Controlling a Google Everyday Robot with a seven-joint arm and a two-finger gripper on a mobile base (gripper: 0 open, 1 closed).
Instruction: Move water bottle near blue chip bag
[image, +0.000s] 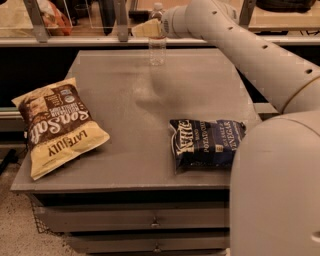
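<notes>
clear plastic water bottle (157, 50) stood upright at the table's (125, 105) far edge, top centre of frame. gripper (148, 29) was at its neck; couldn't tell if it was clamped on or not. blue kettle chip bag (206, 142) lay lower right, well apart. my read: carry not done, whole move left.

claw (146, 28) at far edge of table (125, 100), covering upper water bottle (157, 51), blue chip bag (200, 145) partly behind arm (272, 190)

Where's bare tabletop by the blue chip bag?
Widest bare patch: mid-table between the yellow chip bag and blue chip bag, back to the water bottle, gripper at its cap. Crowded: front strip before the blue chip bag.
</notes>
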